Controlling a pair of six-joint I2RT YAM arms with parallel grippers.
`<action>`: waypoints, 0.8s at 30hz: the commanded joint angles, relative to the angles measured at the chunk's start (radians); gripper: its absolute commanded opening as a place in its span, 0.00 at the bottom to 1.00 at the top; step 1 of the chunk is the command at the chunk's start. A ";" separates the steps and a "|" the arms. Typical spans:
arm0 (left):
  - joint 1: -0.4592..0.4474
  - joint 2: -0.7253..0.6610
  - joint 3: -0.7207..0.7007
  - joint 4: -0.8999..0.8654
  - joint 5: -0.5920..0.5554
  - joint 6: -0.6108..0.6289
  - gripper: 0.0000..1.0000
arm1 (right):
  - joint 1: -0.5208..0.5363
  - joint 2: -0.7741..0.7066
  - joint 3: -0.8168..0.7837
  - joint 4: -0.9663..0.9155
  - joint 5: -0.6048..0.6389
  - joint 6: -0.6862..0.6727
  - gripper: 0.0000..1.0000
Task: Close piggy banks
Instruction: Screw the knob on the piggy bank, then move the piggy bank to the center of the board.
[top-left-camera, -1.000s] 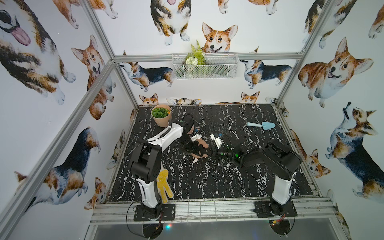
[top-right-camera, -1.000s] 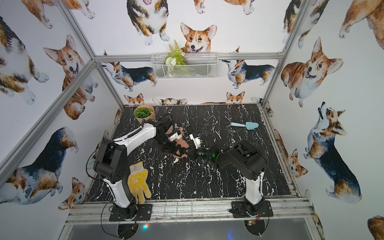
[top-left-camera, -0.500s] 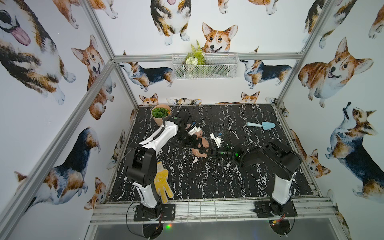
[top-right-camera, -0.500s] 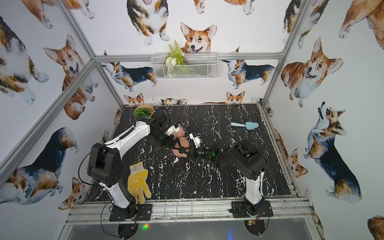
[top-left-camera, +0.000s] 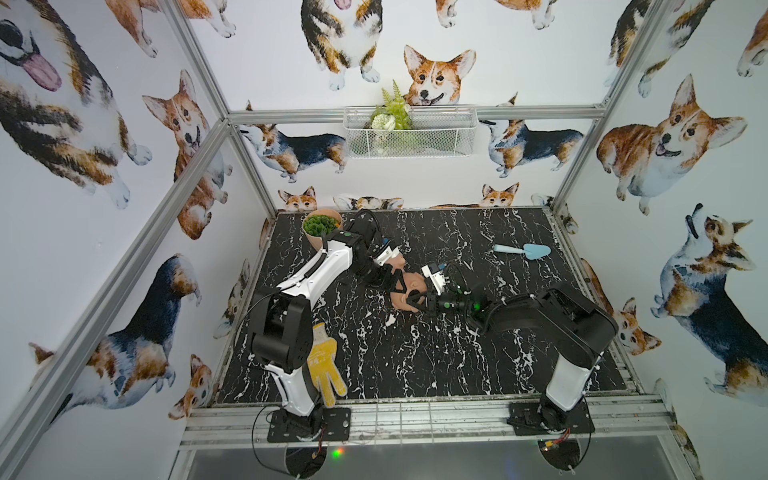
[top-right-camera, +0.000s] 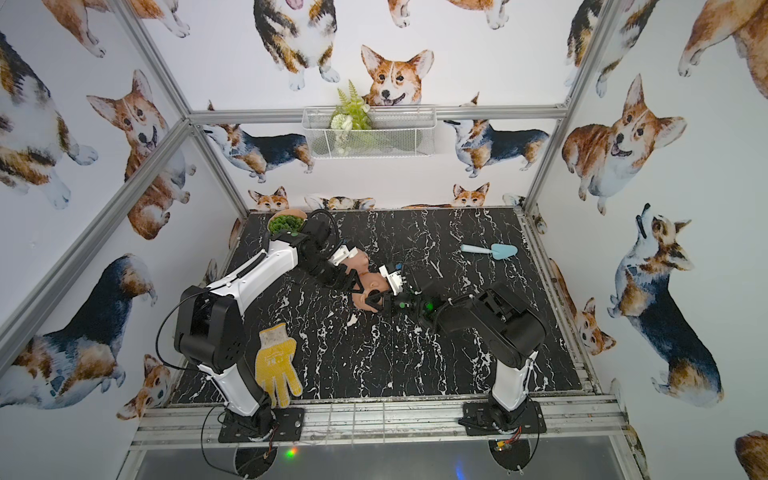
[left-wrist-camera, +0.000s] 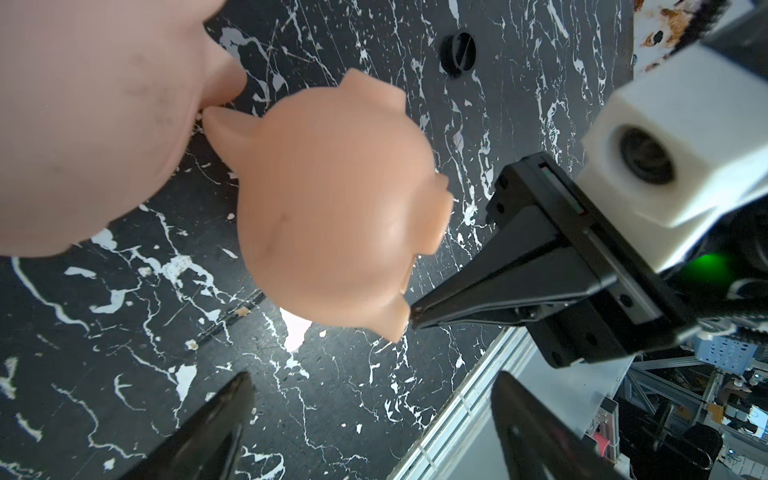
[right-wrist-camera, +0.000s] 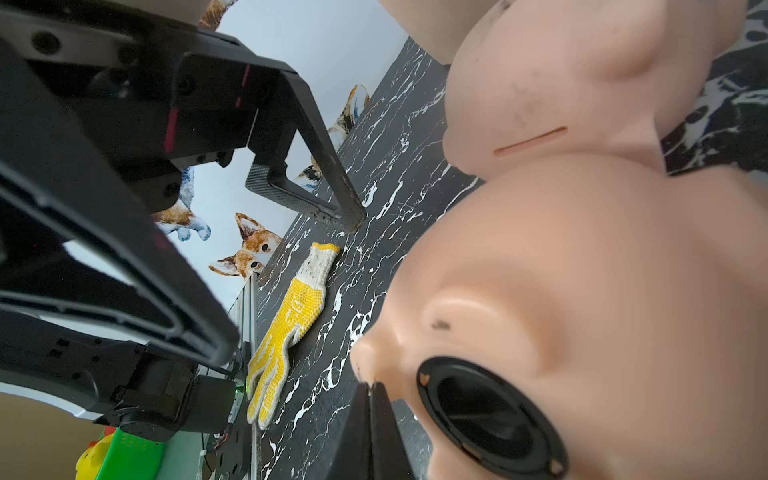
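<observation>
- The pale pink rounded plastic pig-shaped bank (left-wrist-camera: 83, 124) and the darker tan-pink plastic pig-shaped bank (left-wrist-camera: 332, 208) sit together near the middle of the black white-veined marble tabletop (top-left-camera: 415, 353). The tan one's ear is against the pale one.
- The left gripper (left-wrist-camera: 374, 384) is near them, jaws partly spread with nothing between.
- The right gripper (right-wrist-camera: 370, 392) is pressed closed. Its tips touch the tan bank just beside the round black ring (right-wrist-camera: 490, 415) in its belly.
- A small round black plug (left-wrist-camera: 457, 54) lies loose on the tabletop, apart from both banks.
</observation>
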 joint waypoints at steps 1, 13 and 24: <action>0.000 0.002 -0.002 0.007 0.008 0.002 0.91 | -0.008 -0.032 -0.008 -0.060 0.011 -0.046 0.02; -0.001 -0.014 -0.011 0.042 -0.035 0.011 0.90 | -0.058 -0.150 -0.009 -0.251 0.039 -0.131 0.03; -0.070 0.037 -0.005 0.139 -0.073 -0.012 0.89 | -0.142 -0.210 0.035 -0.513 0.035 -0.160 0.04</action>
